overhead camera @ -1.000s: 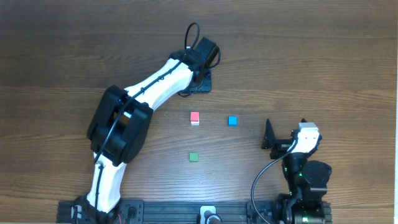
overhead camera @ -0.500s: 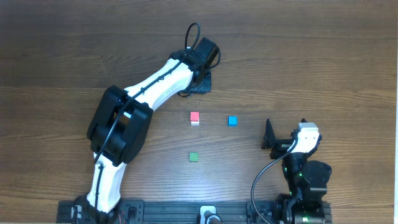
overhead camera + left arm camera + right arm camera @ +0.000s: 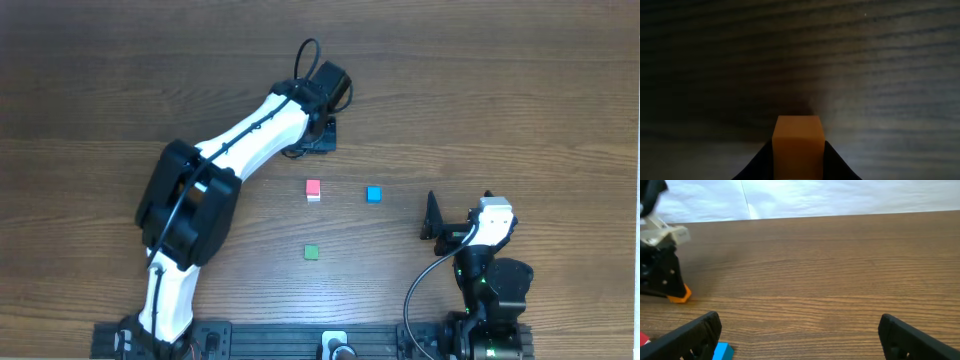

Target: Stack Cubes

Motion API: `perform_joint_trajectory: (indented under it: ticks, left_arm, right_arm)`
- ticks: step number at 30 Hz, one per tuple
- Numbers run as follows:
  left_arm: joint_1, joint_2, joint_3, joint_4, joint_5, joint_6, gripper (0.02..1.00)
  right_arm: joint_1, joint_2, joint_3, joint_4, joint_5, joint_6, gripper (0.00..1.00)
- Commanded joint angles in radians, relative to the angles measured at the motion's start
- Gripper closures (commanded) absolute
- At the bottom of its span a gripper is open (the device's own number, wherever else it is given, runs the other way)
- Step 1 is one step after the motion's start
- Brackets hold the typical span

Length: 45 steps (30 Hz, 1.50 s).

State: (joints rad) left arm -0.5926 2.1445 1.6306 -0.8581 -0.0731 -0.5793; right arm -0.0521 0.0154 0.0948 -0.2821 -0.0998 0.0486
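Two arms out: the left arm (image 3: 250, 135) stretches toward the table's (image 3: 520, 90) far edge. Its left gripper (image 3: 797, 155) is low at the wood, pinching a plain orange cube (image 3: 796, 137), equal-sided, faces square to the fingers. By the near edge, the right gripper (image 3: 797, 325) sits folded back, spread wide.

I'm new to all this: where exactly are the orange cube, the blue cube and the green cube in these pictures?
orange cube (image 3: 796, 142), left wrist view, middle of its facing side.
blue cube (image 3: 374, 194), top view, middle of its top face.
green cube (image 3: 312, 253), top view, middle of its top face.
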Motion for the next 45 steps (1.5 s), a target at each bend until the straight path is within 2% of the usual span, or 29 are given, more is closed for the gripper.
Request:
perform_joint_trajectory:
  ticks: [1, 5, 11, 16, 45]
  left_arm:
    - [-0.011, -0.182, 0.006, -0.066, -0.025, -0.034, 0.882]
    - [-0.058, -0.269, -0.029, -0.113, -0.038, -0.068, 0.904]
    - [-0.145, -0.381, -0.222, -0.066, -0.055, -0.189, 0.912]
    - [-0.187, -0.383, -0.264, -0.047, -0.056, -0.192, 0.915]
    - [-0.182, -0.309, -0.272, -0.077, -0.061, -0.219, 0.912]
  right_arm:
    - [-0.006, -0.01, -0.008, 0.002, -0.011, -0.005, 0.009]
    - [-0.006, -0.01, -0.008, 0.002, -0.011, -0.005, 0.009]
    - [-0.006, -0.01, -0.008, 0.002, -0.012, -0.005, 0.009]
    - [-0.006, -0.01, -0.008, 0.002, -0.012, -0.005, 0.009]
    - [-0.006, -0.01, -0.008, 0.002, -0.012, -0.005, 0.007]
